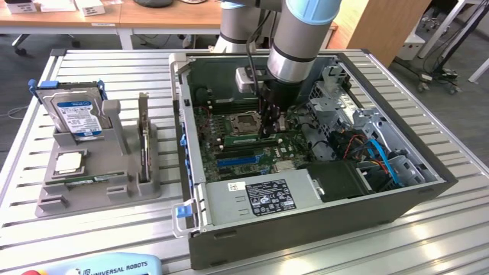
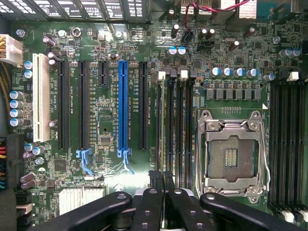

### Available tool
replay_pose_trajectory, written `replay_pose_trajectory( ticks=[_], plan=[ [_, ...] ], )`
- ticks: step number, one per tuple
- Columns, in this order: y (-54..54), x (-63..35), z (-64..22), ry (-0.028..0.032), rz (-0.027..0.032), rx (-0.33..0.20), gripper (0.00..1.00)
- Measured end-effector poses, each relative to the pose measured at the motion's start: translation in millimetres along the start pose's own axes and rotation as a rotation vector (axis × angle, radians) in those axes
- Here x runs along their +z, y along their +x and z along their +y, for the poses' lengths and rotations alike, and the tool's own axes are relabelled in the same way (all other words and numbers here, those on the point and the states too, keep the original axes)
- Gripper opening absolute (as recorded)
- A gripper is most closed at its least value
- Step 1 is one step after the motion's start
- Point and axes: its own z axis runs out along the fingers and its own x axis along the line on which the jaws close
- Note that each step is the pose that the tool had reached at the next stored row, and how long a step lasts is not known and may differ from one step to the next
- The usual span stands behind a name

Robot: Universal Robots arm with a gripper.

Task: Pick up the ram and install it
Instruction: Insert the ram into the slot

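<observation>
The ram [image 1: 243, 139] is a narrow green stick standing on edge in a memory slot beside the empty processor socket [image 1: 246, 121], inside the open computer case [image 1: 306, 223]. My gripper [image 1: 267, 133] reaches straight down into the case, at the end of the stick nearer the exterior view's right. In the wrist view the black fingers [image 2: 149, 207] are drawn together, so the gripper [image 2: 162, 192] is shut over the slot row where the ram [image 2: 162, 125] runs edge-on. The fingertips themselves are hidden, so I cannot tell whether they pinch the stick or only rest on it.
On the exterior view's left a grey holder [image 1: 99, 195] carries a hard drive [image 1: 75, 114], an upright expansion card [image 1: 143, 134] and a square silver chip [image 1: 68, 162]. Cables and drive cages [image 1: 359, 143] crowd the case's right side. Blue and black card slots [image 2: 123, 106] lie beside the memory slots.
</observation>
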Motion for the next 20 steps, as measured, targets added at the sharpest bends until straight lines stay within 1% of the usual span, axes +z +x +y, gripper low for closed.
replay_pose_trajectory(
  ticks=[20],
  plan=[
    [-0.8,2.7,-0.1,0.0,0.0001,0.0,0.11]
  ],
)
